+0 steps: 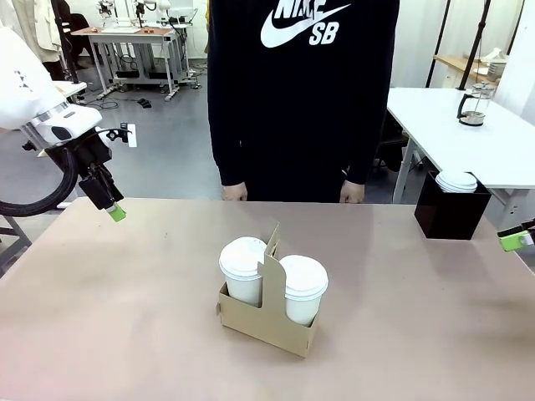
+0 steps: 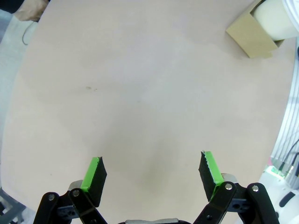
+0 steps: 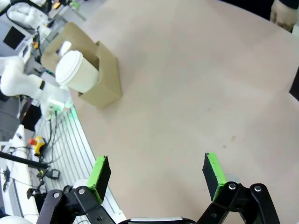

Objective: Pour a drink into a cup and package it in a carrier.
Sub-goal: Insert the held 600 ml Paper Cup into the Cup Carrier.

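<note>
1. A matte, pale pinkish-brown table (image 1: pixel 125 334) spreads across the front view, smooth apart from a few faint specks seen from the wrist cameras.
2. Near the middle of it stands the brown corrugated cardboard drink carrier (image 1: pixel 266 322), boxy, with an upright central handle panel rising between its two slots.
3. Two tall white paper cups sit in the carrier, one on each side of the panel: the left cup (image 1: pixel 243 271) and the right cup (image 1: pixel 303 290), each slightly tapered and capped with a smooth white plastic lid. The drink itself is hidden under the lids.
4. The left gripper (image 1: pixel 115 212), black with green pads, hangs above the table's far left edge, well apart from the carrier. In the left wrist view its fingers (image 2: pixel 94 174) are spread wide over bare tabletop, grasping nothing.
5. The right gripper (image 1: pixel 514 241) shows as a green tip at the right edge; in the right wrist view its fingers (image 3: pixel 213 170) are likewise spread wide and empty, above the table.
6. Farther right, a small black square box (image 1: pixel 450 213) holds white lids.
7. At the far edge a person in a black sweatshirt (image 1: pixel 301 92) stands, hands at the table edge.
8. Behind, a glass press jug (image 1: pixel 473 106) rests on a white table.
</note>
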Controlling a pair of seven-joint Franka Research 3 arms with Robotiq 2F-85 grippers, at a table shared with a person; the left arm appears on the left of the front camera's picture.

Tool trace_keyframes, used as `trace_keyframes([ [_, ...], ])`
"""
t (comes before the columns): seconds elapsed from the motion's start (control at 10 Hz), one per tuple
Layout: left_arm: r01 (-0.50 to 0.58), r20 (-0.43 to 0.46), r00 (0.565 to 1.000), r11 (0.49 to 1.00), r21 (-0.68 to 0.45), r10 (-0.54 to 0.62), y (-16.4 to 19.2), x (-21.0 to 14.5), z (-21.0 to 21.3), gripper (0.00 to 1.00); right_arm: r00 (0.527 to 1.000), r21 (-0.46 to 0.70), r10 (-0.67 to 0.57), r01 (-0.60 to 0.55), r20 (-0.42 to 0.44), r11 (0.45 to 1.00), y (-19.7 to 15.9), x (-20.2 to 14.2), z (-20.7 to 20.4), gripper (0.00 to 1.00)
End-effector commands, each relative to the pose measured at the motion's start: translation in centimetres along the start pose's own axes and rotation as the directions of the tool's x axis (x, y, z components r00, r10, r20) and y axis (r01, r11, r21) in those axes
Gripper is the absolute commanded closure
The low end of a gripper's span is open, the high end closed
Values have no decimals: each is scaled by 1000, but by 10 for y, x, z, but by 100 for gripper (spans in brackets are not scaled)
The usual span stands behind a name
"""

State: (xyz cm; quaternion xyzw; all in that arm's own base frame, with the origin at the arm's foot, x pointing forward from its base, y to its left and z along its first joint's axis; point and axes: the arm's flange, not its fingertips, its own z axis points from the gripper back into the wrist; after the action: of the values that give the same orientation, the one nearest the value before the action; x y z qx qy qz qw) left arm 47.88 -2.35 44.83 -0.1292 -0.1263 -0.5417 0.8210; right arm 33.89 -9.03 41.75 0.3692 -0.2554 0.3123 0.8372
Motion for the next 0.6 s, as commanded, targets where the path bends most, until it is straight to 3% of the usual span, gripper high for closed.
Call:
trace_keyframes([
  [0.0,-6,20,1000,1000,5,6,-2,-1,0,0,1000,-11,6,-6,-11,1000,-1,0,0,0],
  [0.5,-6,20,1000,1000,5,6,-2,-1,0,0,1000,-11,6,-6,-11,1000,-1,0,0,0],
])
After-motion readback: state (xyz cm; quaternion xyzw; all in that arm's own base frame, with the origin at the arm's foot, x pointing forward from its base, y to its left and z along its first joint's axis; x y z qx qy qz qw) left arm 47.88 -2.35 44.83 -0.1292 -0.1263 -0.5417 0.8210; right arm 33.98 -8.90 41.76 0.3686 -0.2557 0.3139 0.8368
